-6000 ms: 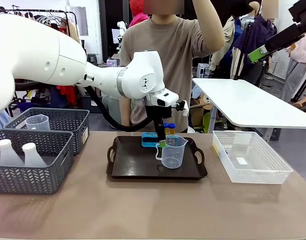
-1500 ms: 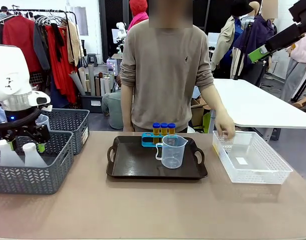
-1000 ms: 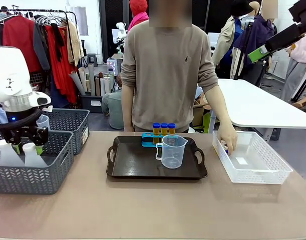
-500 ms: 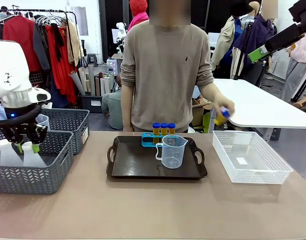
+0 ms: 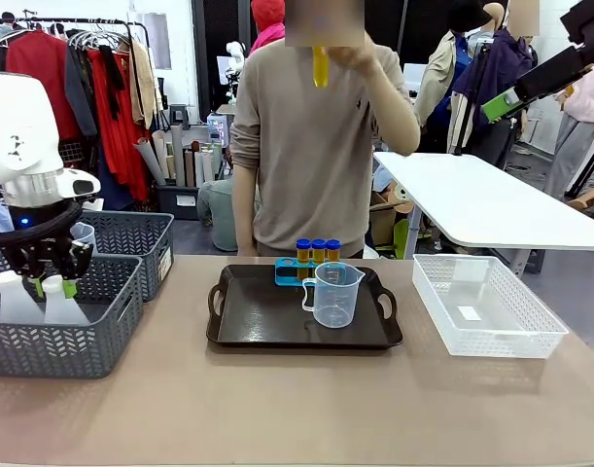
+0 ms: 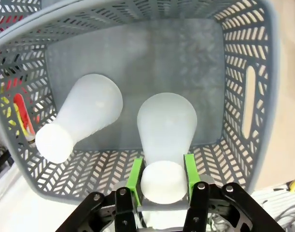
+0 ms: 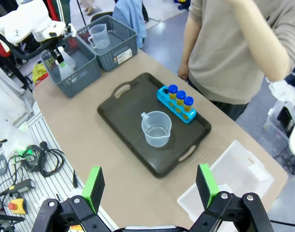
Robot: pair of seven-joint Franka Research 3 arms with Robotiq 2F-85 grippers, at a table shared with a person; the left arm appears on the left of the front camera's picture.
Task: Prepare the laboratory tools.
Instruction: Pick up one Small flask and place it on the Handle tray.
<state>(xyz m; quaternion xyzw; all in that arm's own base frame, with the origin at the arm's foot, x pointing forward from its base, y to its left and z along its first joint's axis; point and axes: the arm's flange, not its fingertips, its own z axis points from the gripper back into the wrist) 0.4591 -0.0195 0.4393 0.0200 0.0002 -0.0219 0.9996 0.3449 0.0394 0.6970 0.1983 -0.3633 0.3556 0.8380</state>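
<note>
Left wrist view: the left claw (image 6: 161,179) is closed on the neck of a white conical flask (image 6: 165,125), with a green pad pressed to each side just under the mouth. The grip is taken at the neck, presumably because the wide body below would not fit between the pads. The flask stands in a grey basket (image 6: 244,63) beside a second flask (image 6: 84,116), which stands upright and apart from the claw. Whether the gripped flask's base is off the basket floor cannot be told.

Front view: three amber tubes (image 5: 318,249) are seated upright in the blue rack (image 5: 289,270) at the far side of the black tray (image 5: 258,321), with the measuring beaker (image 5: 335,294) just in front of them. A fourth tube (image 5: 320,66) is held high in the person's hand (image 5: 350,60), well above the surface (image 5: 277,399); its cap is hidden by the hand. The flask bodies are cut off by the basket wall.

Right wrist view: the right claw (image 7: 149,186) is held wide open and empty, high over the surface, judged to be waiting. One end hole of the rack is seen unfilled.
</note>
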